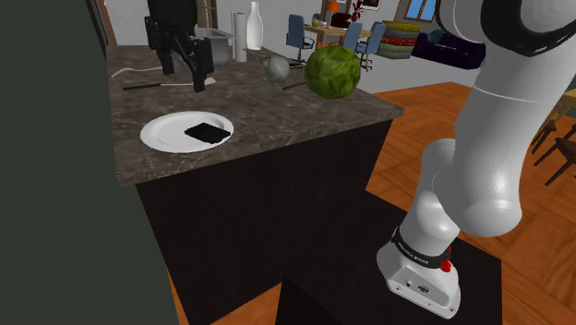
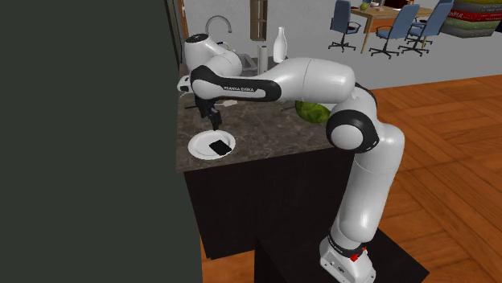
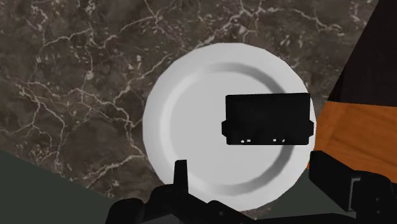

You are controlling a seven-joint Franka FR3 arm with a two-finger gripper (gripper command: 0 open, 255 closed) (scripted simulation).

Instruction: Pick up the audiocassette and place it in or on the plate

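the words "franka emika" in white on the arm's black band (image 2: pixel 241 90)

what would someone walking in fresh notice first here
The black audiocassette stands out most, lying dark on the white plate near the edge of the dark marbled counter. Above the plate hangs the black gripper, its fingers open and holding nothing. Farther along the counter sits a big green head of lettuce.
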